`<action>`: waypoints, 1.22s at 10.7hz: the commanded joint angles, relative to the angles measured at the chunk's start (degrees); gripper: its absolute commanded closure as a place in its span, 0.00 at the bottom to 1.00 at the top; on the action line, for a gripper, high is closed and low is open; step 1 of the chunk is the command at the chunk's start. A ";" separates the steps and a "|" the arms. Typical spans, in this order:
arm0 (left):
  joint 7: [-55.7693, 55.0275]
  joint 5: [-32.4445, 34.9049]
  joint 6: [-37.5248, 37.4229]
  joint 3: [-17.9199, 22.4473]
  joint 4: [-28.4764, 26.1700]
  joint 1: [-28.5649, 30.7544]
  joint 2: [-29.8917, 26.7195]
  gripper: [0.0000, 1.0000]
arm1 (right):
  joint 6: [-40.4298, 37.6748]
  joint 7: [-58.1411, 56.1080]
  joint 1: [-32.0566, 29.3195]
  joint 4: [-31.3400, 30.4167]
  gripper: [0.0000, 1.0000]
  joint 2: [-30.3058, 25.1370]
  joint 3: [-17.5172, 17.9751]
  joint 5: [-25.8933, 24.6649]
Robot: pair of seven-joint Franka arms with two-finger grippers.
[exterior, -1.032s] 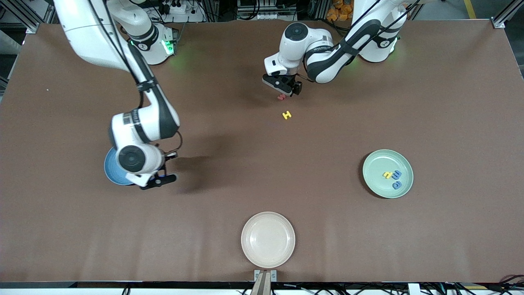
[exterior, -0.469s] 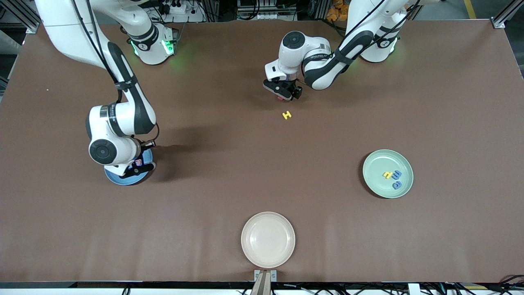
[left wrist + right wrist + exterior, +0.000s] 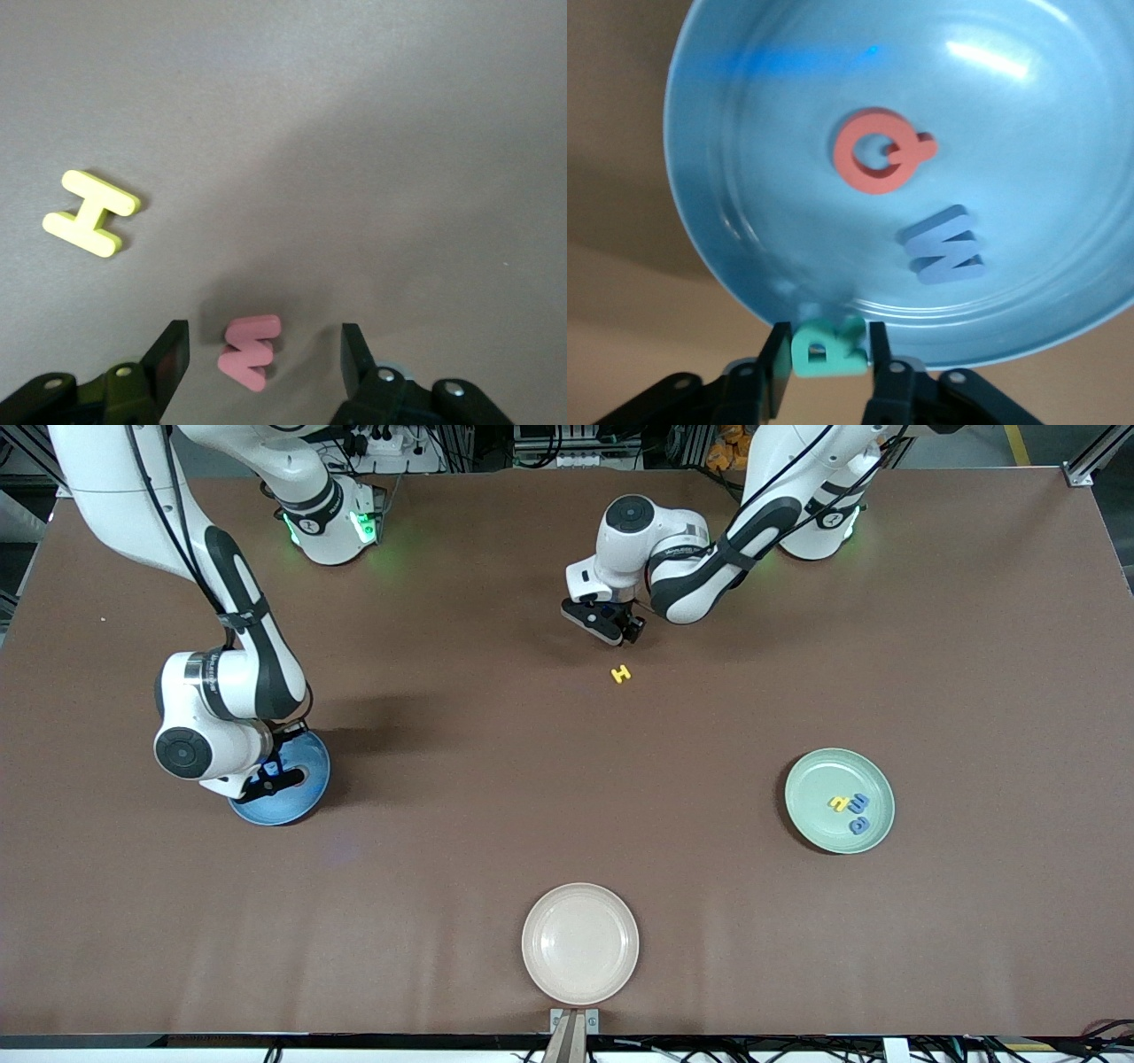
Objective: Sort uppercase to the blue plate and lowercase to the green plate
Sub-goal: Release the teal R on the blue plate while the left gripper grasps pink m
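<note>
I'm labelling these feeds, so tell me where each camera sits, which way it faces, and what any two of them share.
Front view: high across the table, facing both arm bases; shows both arms, sky-blue plate, pale green plate, cream-white plate.
Left wrist view: on the left arm, looking down; left gripper straddles the small pink foam w.
Right wrist view: on the right arm, above the blue plate; right gripper pinches the teal-green R.
Shared: the yellow foam H appears in front and left wrist views.

Hiding part of blue plate under right gripper; blurring teal R; cropping plate rim.
</note>
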 commanded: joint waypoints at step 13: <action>3.47 3.37 -5.27 3.15 0.75 5.17 -6.80 1.00 | -1.17 38.06 0.35 2.56 0.10 -5.90 21.17 9.09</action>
